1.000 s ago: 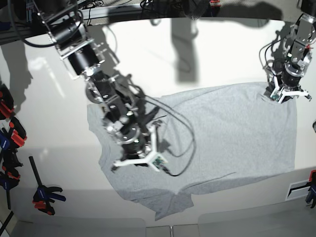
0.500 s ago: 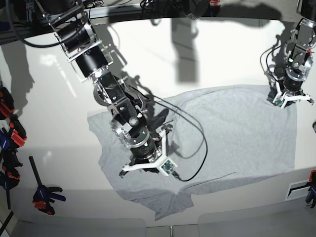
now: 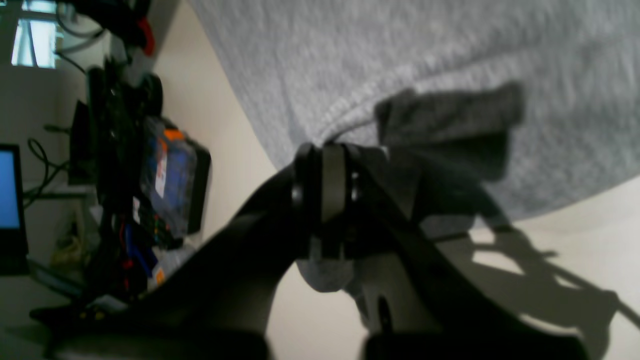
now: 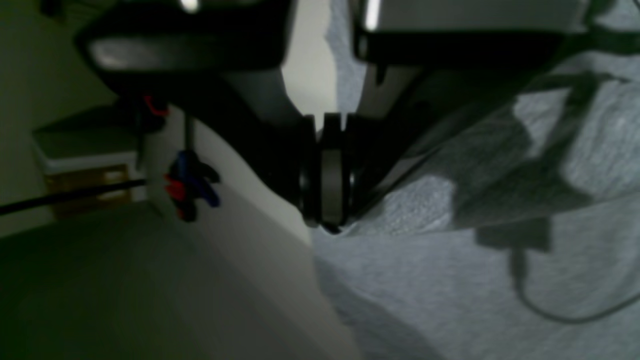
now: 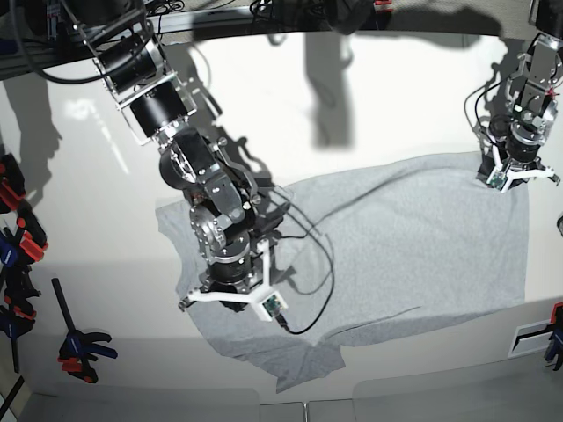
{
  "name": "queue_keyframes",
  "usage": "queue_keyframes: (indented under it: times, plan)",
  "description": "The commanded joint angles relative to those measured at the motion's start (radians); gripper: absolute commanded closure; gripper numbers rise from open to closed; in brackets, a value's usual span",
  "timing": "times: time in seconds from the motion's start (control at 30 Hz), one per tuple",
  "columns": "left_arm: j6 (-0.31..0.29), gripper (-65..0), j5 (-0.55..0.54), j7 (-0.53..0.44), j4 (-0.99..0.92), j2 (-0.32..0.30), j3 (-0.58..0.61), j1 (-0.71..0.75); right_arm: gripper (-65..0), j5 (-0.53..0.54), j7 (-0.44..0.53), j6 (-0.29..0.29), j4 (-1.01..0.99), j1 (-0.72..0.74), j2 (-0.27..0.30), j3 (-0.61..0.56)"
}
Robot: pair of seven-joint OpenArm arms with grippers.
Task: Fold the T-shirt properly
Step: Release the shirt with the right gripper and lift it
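Nearest, the T-shirt [image 5: 413, 246] lies spread and rumpled on the tabletop [image 5: 290, 105]; no fold is complete. Right gripper [image 5: 230, 299], jaws clamped on its near edge. Farther, left gripper [image 5: 515, 173], jaws pinching the far corner. Folding remains.

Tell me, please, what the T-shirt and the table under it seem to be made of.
T-shirt: soft knit fabric, likely cotton jersey, matte heather grey; the left wrist view shows flecked weave and a ribbed hem, and it drapes in folds.
Table: hard, smooth, glossy off-white surface, perhaps laminate or painted board; it mirrors lights and shadows.
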Motion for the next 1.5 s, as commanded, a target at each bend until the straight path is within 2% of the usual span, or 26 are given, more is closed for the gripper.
queue_keyframes:
  times: [0.0, 0.07, 0.27, 0.47, 0.8, 0.83, 0.93, 0.97, 1.0, 1.2, 1.37, 1.47]
  plan:
    - [0.048, 0.0, 0.007, -0.007, 0.011, -0.025, -0.012, -0.014, 0.0, -0.031, 0.023, -0.021, 0.014, 0.032, 0.0, 0.005]
    - [0.076, 0.0, 0.007, -0.004, 0.011, -0.025, -0.012, -0.014, 0.0, -0.038, 0.017, -0.024, 0.014, 0.032, 0.003, 0.005]
    - [0.075, 0.0, 0.007, -0.006, 0.011, -0.025, -0.012, -0.014, 0.0, -0.038, -0.002, -0.025, 0.014, 0.032, 0.003, 0.005]
    - [0.075, 0.0, 0.007, -0.046, 0.011, -0.025, -0.012, -0.014, 0.0, -0.002, 0.091, 0.018, 0.014, 0.033, 0.002, 0.005]
    - [0.074, 0.0, 0.006, -0.045, 0.011, -0.025, -0.012, -0.013, 0.0, 0.012, 0.156, 0.018, 0.011, 0.033, 0.002, 0.005]
    - [0.075, 0.0, 0.006, -0.045, 0.011, -0.025, -0.012, -0.013, -3.0, 0.011, 0.167, 0.018, 0.009, 0.033, 0.002, 0.006]
    - [0.074, 0.0, 0.006, -0.045, 0.011, -0.025, -0.012, -0.013, -24.0, 0.007, 0.249, 0.018, -0.011, 0.033, 0.002, 0.006]
    - [0.074, 0.0, 0.006, -0.045, 0.011, -0.025, -0.012, -0.014, -28.1, 0.003, 0.278, 0.017, -0.022, 0.033, 0.002, 0.006]
    - [0.074, 0.0, 0.006, -0.045, 0.011, -0.025, -0.012, -0.013, -29.7, 0.003, 0.296, 0.017, -0.033, 0.033, 0.002, 0.006]
    - [0.075, 0.0, 0.009, -0.052, 0.011, -0.025, -0.012, -0.014, -29.6, 0.005, 0.282, 0.014, -0.051, 0.033, -0.001, 0.005]
    - [0.075, 0.0, 0.064, -0.141, 0.011, -0.026, -0.012, -0.019, -29.6, 0.005, 0.224, 0.014, -0.051, 0.033, 0.0, 0.005]
    - [0.075, 0.0, 0.066, -0.151, 0.011, -0.026, -0.012, -0.031, -29.6, 0.005, 0.207, 0.014, -0.051, 0.033, 0.0, 0.005]
